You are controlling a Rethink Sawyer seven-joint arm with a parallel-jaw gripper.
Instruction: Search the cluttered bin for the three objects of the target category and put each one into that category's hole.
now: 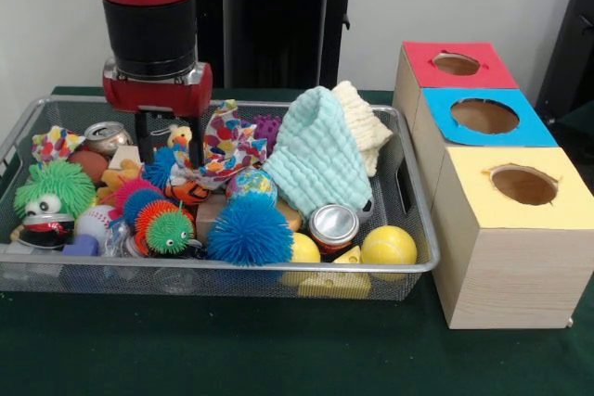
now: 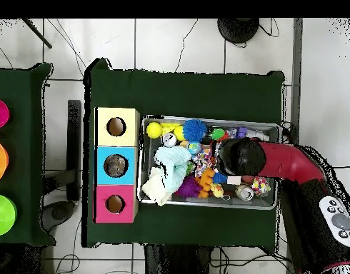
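Bin (image 1: pixel 408 268): packed with toys, no bare floor | cloths (image 1: pixel 320 159): piled tall mid-bin, towards the boxes | blue hole (image 1: pixel 484 116): open above | gripper (image 1: pixel 169 141): among toys, far-left in front view

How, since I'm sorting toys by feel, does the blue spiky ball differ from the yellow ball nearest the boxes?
The blue spiky ball bristles with thin spikes; the yellow ball is smooth. The blue spiky ball is plainly the larger. It sits mid-front, while the yellow ball lies in the front corner beside the boxes. Both are round and lie along the front wall of the wire basket.
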